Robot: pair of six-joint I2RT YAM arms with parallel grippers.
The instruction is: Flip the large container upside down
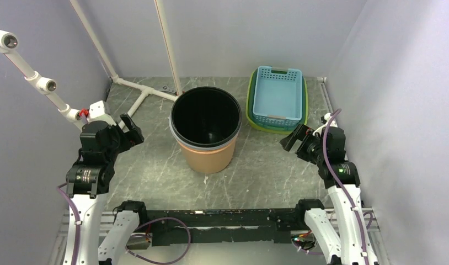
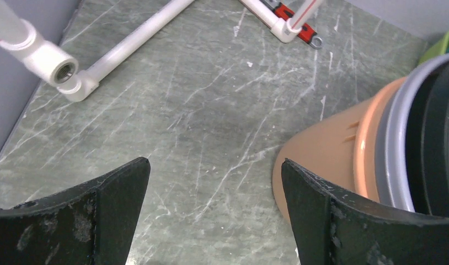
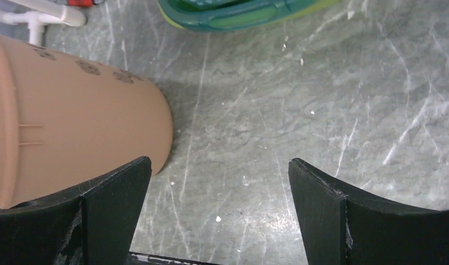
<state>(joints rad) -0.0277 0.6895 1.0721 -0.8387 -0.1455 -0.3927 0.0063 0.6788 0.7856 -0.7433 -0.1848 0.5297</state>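
The large container [image 1: 206, 157] is a tan bucket with a grey rim and a black inside. It stands upright, mouth up, in the middle of the table. It shows at the right of the left wrist view [image 2: 343, 149] and at the left of the right wrist view [image 3: 73, 116]. My left gripper [image 1: 132, 128] is open and empty, left of the bucket and apart from it. My right gripper [image 1: 295, 138] is open and empty, right of the bucket and apart from it.
A light blue basket [image 1: 277, 96] nested in a green tray [image 1: 250, 113] stands at the back right, close to the bucket. White pipes [image 1: 148, 91] lie at the back left, with a red-handled tool [image 2: 291, 19] beside them. Purple walls close in the sides.
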